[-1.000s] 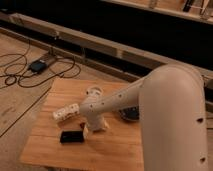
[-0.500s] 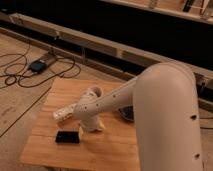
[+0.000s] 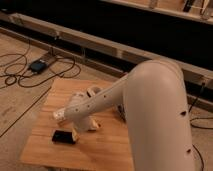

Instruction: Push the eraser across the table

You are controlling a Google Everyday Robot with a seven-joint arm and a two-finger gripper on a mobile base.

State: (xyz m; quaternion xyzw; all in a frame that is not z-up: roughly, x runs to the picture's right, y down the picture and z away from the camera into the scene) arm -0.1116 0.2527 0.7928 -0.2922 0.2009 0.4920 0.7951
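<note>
So the eraser (image 3: pixel 64 136) is lying flat on the table (image 3: pixel 105 150), toward the front-left part of the top, a little in from the near edge. The robot's big white arm (image 3: pixel 150 115) comes in from the right and reaches down across the middle of the table, and the gripper (image 3: pixel 74 134) sits low over the wood, right at the eraser's right end. Looks like it's touching or just about touching that end, hard to call it. The gripper is open, though the arm hides most of it.

There's a white cylinder (image 3: pixel 60 114) poking out to the left of the arm, just behind the eraser. On the floor off the far-left side of the table there's a small dark box (image 3: pixel 38 65) with black cables (image 3: pixel 20 77) looping around it.
</note>
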